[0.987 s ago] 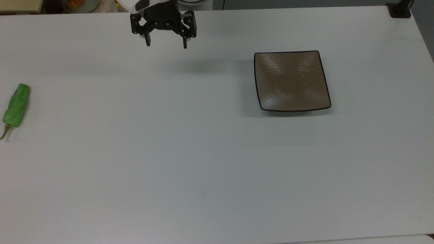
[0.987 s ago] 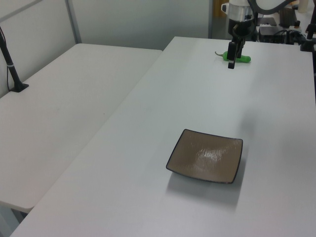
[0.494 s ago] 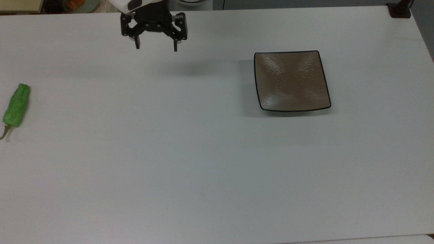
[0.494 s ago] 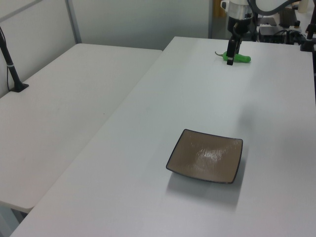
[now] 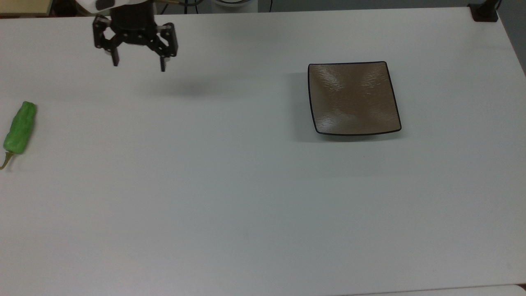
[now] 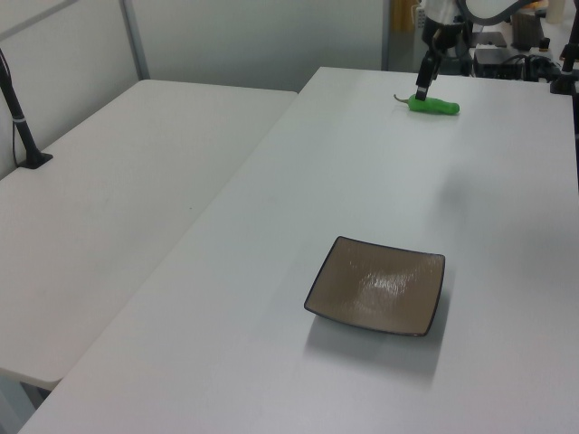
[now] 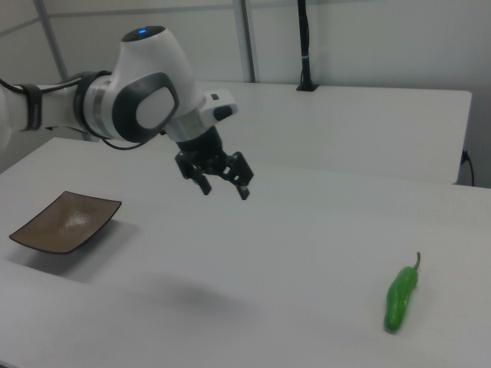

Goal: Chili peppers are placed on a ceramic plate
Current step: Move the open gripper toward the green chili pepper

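Chili pepper [image 5: 19,128] lies far from plate [image 5: 352,98]; pincer [image 5: 138,66] wide open, empty.

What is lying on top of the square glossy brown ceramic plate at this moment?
Nothing lies on the square glossy brown ceramic plate: its whole surface shows bare. The bright green chili pepper rests on the white table, far off toward the top view's left. The open black two-finger gripper hangs above the table.

The white arm reaches in from the right view's left, its wrist angled downward. The black gripper [image 5: 138,65] [image 7: 225,189] hangs in the air (fingers spread wide apart, tips pointing down), holding nothing.
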Robot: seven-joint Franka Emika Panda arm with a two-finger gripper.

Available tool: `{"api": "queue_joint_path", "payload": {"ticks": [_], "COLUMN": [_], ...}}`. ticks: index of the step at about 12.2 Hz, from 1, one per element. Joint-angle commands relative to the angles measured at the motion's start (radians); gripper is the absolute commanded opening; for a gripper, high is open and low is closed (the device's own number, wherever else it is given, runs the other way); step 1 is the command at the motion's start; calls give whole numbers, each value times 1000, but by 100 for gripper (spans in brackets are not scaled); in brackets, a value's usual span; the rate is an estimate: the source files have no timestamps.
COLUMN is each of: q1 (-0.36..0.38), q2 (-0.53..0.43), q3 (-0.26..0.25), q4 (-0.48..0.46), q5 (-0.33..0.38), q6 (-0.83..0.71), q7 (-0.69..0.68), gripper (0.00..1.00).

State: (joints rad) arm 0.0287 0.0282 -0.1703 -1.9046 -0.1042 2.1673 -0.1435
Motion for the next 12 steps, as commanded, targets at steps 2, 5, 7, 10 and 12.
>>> {"api": "queue_joint_path", "payload": {"ticks": [2, 5, 7, 10, 12], "q1": [-1, -15, -33, -52, -84], "q2": [45, 101, 122, 192, 255], "q3": [-83, -129, -149, -190, -190], "q4": [-4, 21, 22, 88, 148], "q5": [-20, -29, -29, -25, -11], "q6": [138, 198, 242, 253, 252], "q7": [-47, -51, -92, -154, -151], "gripper": [100, 100, 100, 100, 100]}}
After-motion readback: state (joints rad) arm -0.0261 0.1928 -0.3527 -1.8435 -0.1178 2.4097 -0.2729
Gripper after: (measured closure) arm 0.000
